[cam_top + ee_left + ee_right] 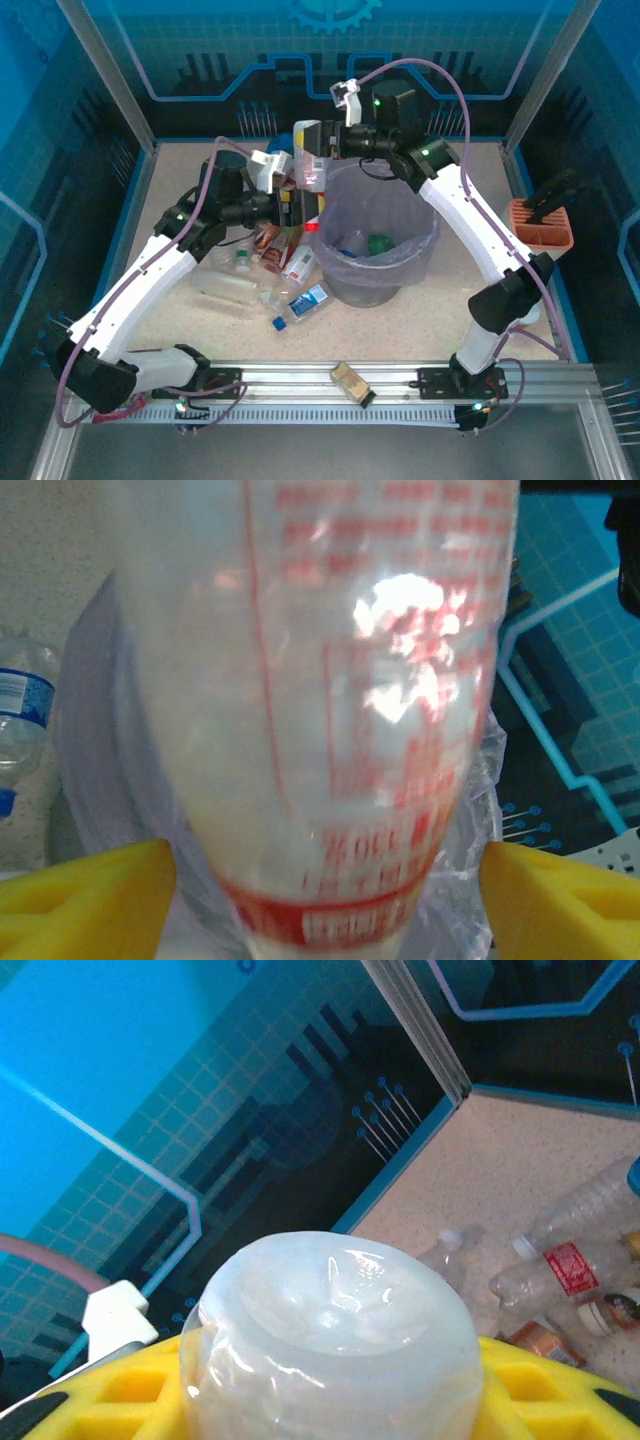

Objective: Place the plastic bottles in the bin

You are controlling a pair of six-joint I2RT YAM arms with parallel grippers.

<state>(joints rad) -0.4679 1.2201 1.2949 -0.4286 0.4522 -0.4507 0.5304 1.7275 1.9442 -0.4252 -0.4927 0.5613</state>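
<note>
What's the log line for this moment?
left tool: open, flanking bottle | right tool: shut on bottle | bottle: by bin rim | loose bottles: on table

Clear red-printed bottle [313, 165] above far-left rim of grey, lavender-lined bin [350, 285]; more bottles [290, 272] in a scatter left of it

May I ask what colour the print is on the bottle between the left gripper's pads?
Red, on a clear bottle; best seen in the left wrist view.

A clear plastic bottle with red print [340, 730], centre frame, was blurred, lettering unreadable, both ends cut off.
</note>
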